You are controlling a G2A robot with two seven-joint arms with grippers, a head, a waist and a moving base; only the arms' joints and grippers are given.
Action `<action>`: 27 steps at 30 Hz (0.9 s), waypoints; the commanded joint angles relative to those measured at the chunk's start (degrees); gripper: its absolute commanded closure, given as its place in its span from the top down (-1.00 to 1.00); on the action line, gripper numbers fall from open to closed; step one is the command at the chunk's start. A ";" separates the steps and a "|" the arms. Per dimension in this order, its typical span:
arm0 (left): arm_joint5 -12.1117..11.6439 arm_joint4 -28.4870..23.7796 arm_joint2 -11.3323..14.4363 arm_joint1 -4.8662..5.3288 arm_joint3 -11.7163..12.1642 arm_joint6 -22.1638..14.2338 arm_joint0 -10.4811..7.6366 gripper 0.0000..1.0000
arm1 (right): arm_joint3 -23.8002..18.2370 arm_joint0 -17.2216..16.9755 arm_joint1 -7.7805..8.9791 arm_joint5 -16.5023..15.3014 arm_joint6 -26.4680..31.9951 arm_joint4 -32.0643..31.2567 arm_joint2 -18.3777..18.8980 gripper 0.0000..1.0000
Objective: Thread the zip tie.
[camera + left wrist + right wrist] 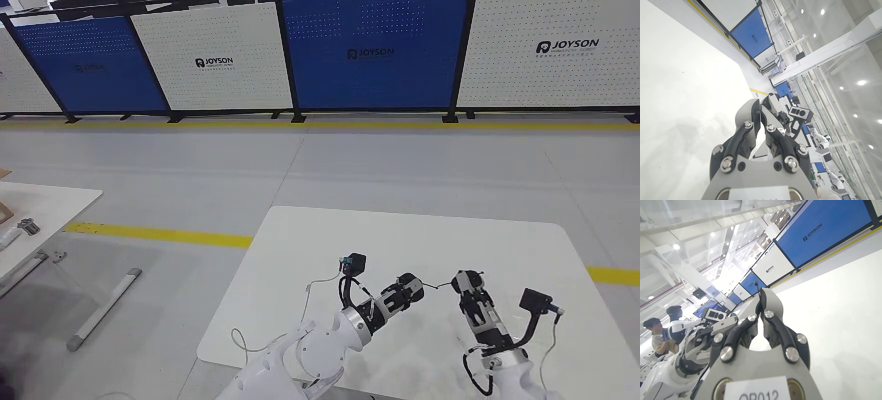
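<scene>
A thin black zip tie (436,287) spans the short gap between my two grippers, above the near part of the white table (420,240). My right gripper (762,293) is shut on the zip tie (757,287). Its square head sticks out a little past the fingertips. My left gripper (760,111) is shut too, its pads pressed together on the tie's other end, which is mostly hidden between them. In the top view the left gripper (412,289) and the right gripper (462,283) point toward the table's far side, angled inward, with a clear gap between their tips. The right gripper (766,103) shows just beyond my left fingertips.
The table's far half is bare white surface. Its near edge lies close under both arms. A second table (40,215) with a small object on it stands off to the left. Blue and white partition panels (370,55) line the back of the room.
</scene>
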 commanded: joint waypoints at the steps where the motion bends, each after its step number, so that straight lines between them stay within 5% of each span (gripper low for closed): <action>1: 0.00 0.00 0.00 0.00 0.00 0.00 0.00 -1.00 | -0.25 -0.33 -0.01 -0.16 -0.24 0.00 0.23 -1.00; 27: 0.00 0.00 0.00 0.00 0.00 0.00 0.00 -1.00 | -1.16 -1.46 -0.23 -0.20 0.87 -0.08 1.16 -1.00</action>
